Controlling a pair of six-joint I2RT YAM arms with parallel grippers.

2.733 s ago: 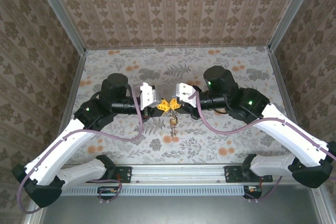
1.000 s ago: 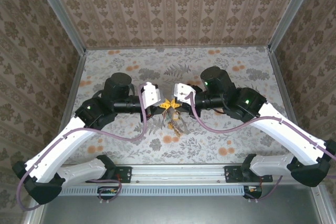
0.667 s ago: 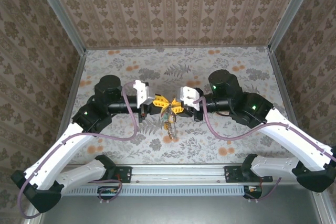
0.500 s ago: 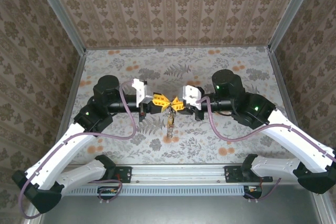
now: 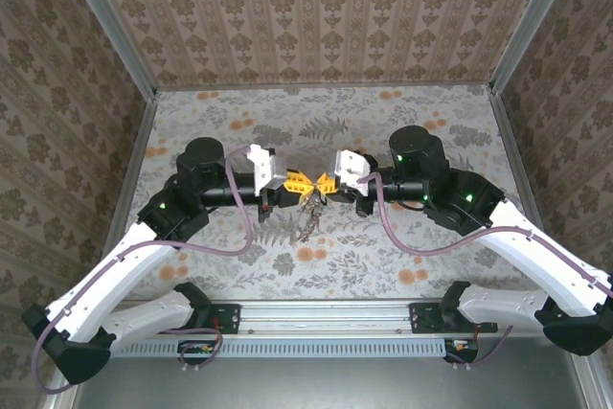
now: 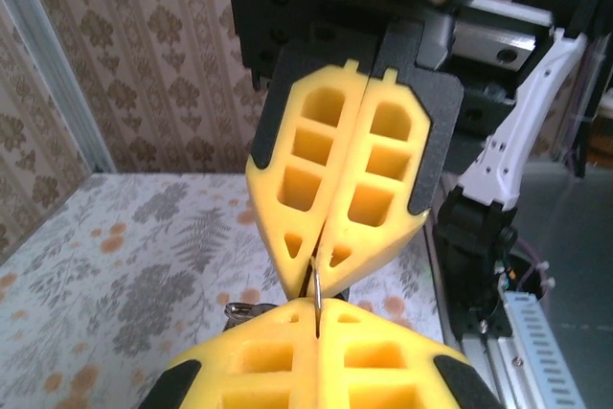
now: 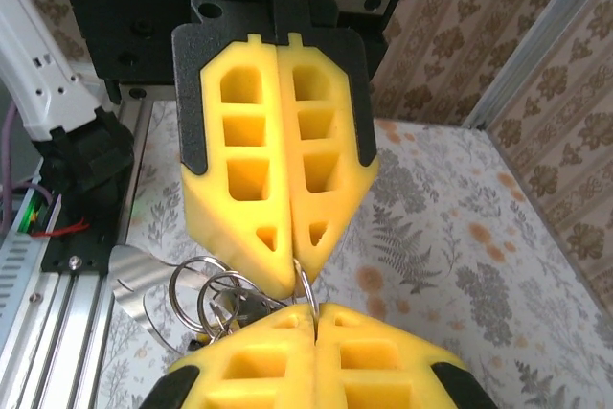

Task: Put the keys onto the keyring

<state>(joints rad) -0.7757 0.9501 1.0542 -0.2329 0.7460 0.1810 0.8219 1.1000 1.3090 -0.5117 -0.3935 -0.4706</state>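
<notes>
- Left gripper (image 5: 285, 182) reaches in toward 3 o'clock, clenched on the keyring (image 7: 305, 286), pinning one side of the wire so the loop can't swing.
- Keys (image 5: 307, 217) dangle in a bunch at 6 o'clock below the meeting point.
- Right gripper (image 5: 327, 183) pushes toward 9 o'clock, clamped on the same wire, tip to tip, probably to steady the loop or pry it open.
</notes>
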